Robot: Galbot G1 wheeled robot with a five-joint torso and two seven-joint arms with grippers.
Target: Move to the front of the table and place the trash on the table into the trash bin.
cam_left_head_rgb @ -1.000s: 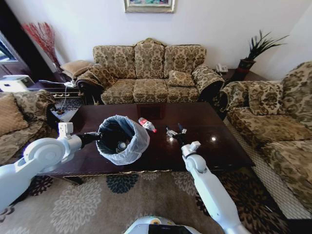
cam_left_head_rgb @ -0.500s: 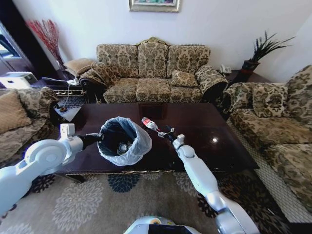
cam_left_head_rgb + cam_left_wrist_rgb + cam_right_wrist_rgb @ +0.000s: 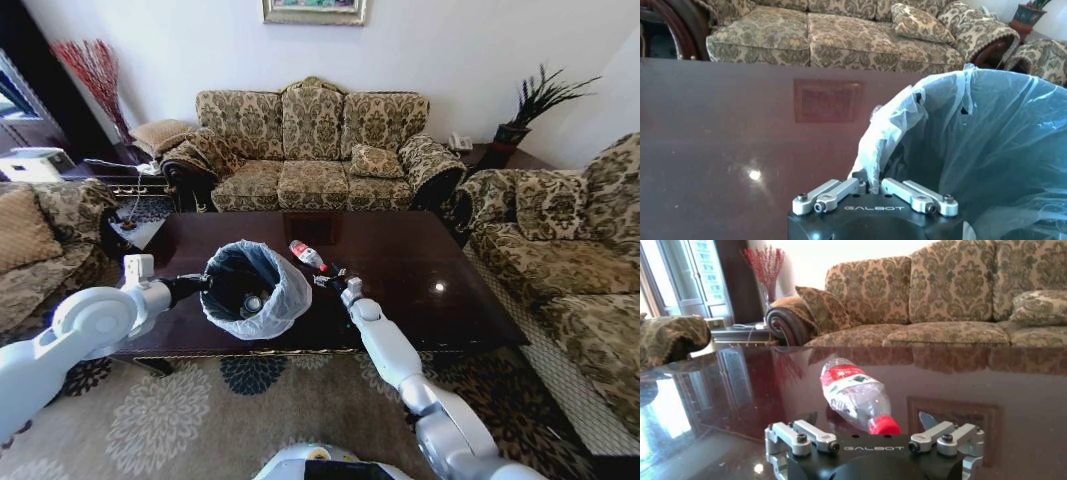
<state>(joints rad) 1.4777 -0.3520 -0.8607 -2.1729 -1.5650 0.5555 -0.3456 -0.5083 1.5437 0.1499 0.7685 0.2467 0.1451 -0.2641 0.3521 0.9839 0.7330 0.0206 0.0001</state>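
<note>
Right wrist view showing the step in hand: right gripper spread wide, cap end of the clear plastic bottle with red label and red cap sitting between the jaws, nothing clamped yet. Doing it well probably means advancing low along the dark glossy reddish-brown wooden table, centring on the bottle body rather than the tapered neck, squeezing gently: thin ribbed plastic likely crushing or squirting out on a slick polished top, round shape prone to rolling. Bottle lying on its side, cap pointing at the gripper, just beside the round black trash bin lined with a translucent whitish plastic bag in the head view. Left gripper clenched on the crinkled bag edge at the bin rim, steadying the bin on the table. Bag film thin, wrinkled, pale blue-white inside; some litter lying at the bin bottom, too small to identify.
</note>
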